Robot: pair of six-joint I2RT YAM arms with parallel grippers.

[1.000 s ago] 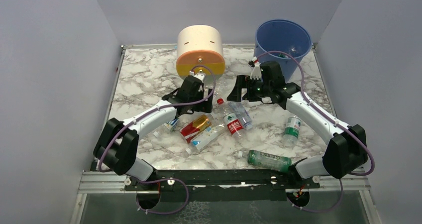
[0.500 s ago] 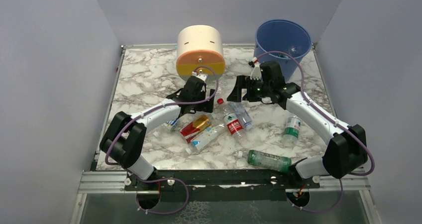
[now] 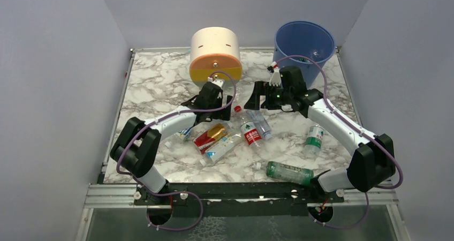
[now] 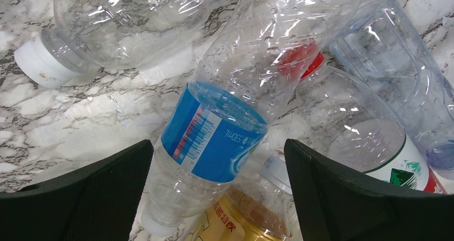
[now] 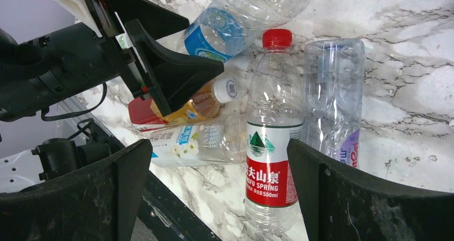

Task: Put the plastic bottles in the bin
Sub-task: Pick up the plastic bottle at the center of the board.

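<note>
Now: both pairs of fingers are spread wide and grasp nothing. The left fingers [image 4: 80, 198] hang over the heap of plastic bottles [image 3: 249, 133] at mid-counter, with a blue-labelled bottle [image 4: 214, 131] lying on its side between them and a white-capped clear one [image 4: 107, 21] just beyond. The right fingers [image 5: 375, 198] hover to the right of the same heap, over a red-capped, red-labelled bottle [image 5: 272, 166] and a clear bottle [image 5: 332, 96] touching it side by side. Two strays lie on the marble counter [image 3: 155, 80]: a green-labelled bottle [image 3: 315, 138] on the right, and a green-tinted one [image 3: 289, 172] at the near edge. The blue bin [image 3: 304, 40] stands upright at the far right corner, well apart from the heap. A cream-and-orange drawer unit [image 3: 215, 53] stands to its left.
</note>
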